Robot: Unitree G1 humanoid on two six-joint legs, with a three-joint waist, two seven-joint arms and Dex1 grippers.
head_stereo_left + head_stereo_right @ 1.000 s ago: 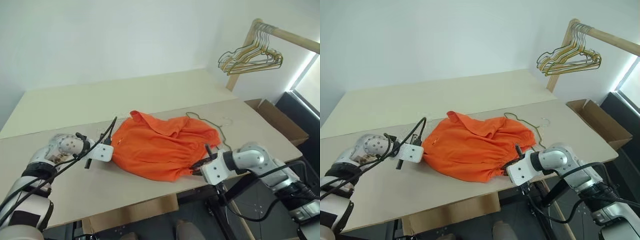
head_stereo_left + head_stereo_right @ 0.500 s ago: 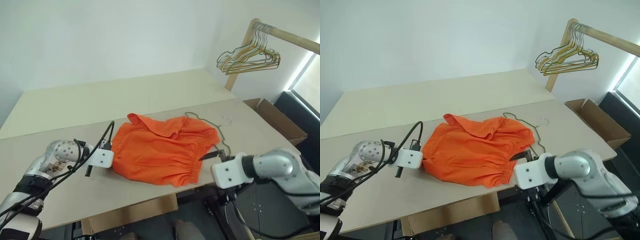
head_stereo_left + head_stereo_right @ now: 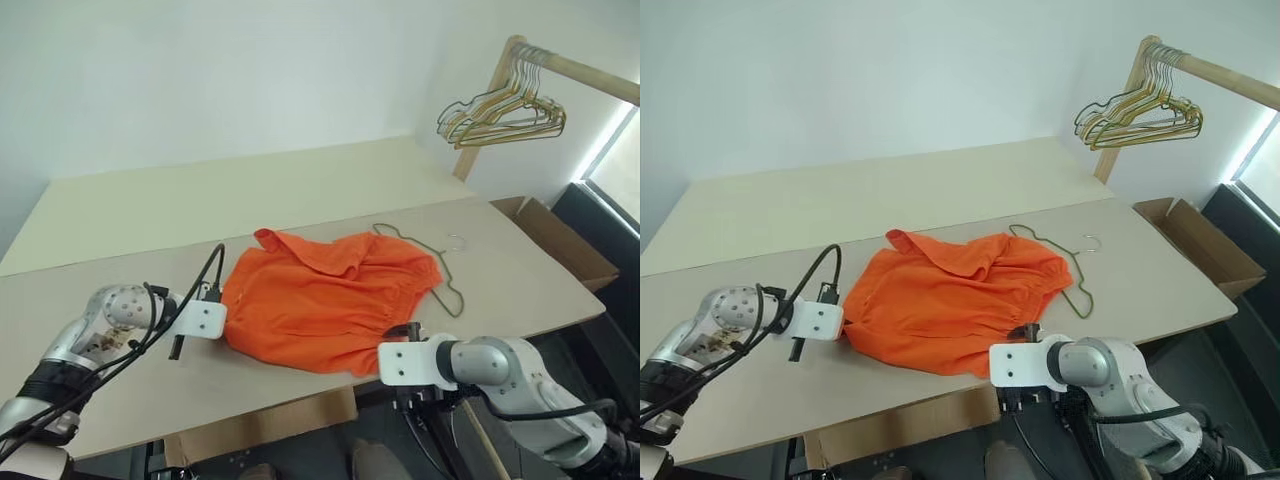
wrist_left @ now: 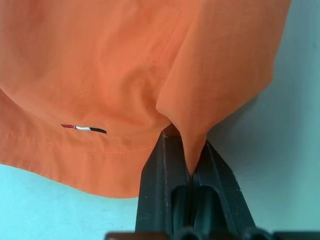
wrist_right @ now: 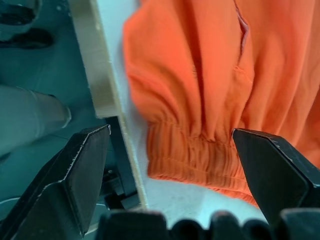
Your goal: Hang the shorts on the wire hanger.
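Lying flat near the front edge of the tabletop (image 3: 330,185), the orange shorts (image 3: 325,300) stretch crosswise between the two arms, their long axis running from the robot's left to its right. Seen from the head camera, the left tool (image 3: 218,305) sits at the garment's left end, while the right tool (image 3: 402,335) hangs just off the tabletop's front edge, close below the gathered waistband. The wire hanger (image 3: 445,272) rests on the tabletop just beyond the shorts' right end, its hook pointing away from the robot and part of its frame hidden under the fabric; the right arm looks the nearer of the two to it. A bunch of gold hangers (image 3: 505,115) hangs on a wooden rail well apart at the far right.

From the left wrist, the tool (image 4: 189,167) is clenched on a pinched fold of the orange fabric (image 4: 125,70), which fans out ahead of it.

From the right wrist, the fingers (image 5: 82,172) stand spread wide and grasp nothing, with the elastic waistband (image 5: 197,155) lying between them and ahead, beside the tabletop's edge (image 5: 102,80).
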